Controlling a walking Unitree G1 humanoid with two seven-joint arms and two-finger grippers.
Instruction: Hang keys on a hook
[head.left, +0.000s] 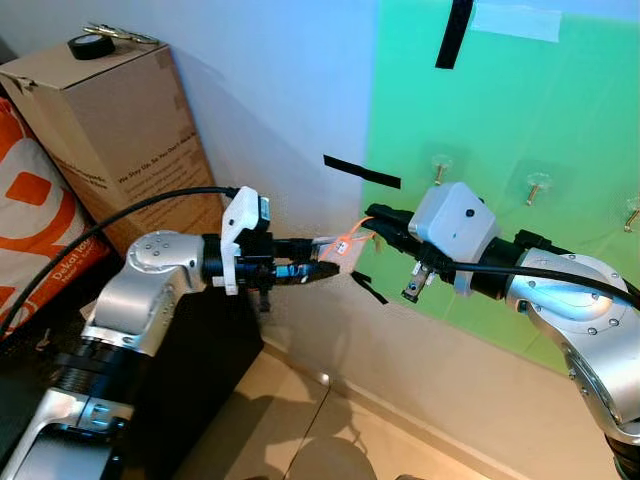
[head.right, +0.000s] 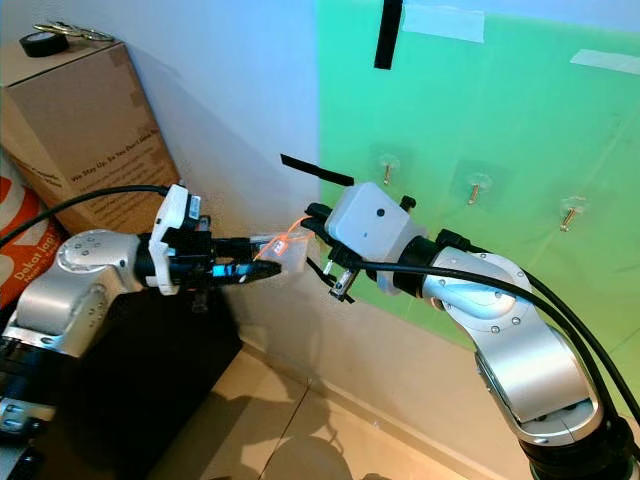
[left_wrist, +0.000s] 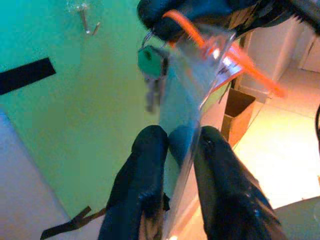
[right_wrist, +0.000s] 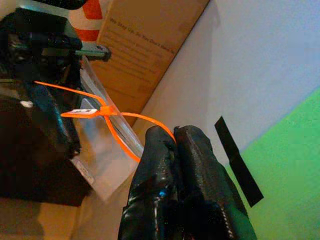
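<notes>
— Meeting in front of the wall, both arms reach toward each other. What is between them?

— A clear plastic pouch (left_wrist: 187, 95) with an orange zip tie (right_wrist: 107, 117) looped through it. The left gripper (left_wrist: 175, 145) has its two black fingers parted around the pouch's lower edge. The right gripper (right_wrist: 175, 145) has its fingers pressed together on the orange loop at the other end.

— And the keys?

— The keys (left_wrist: 152, 75), one with a green head, hang at the pouch's upper end, just below the right gripper's fingertips. They are blurred, so I can't tell whether they sit inside the pouch or beside it.

— Where is the hook?

— A green sheet (head.left: 520, 130) is taped to the wall with black tape. Three small clear hooks (head.left: 439, 168) sit in a row on it. The nearest is just above the right wrist, apart from the keys.

— Anything else?

— A cardboard box (head.left: 110, 130) stands to the robot's left, with a tape roll (head.left: 91, 45) on top.
</notes>
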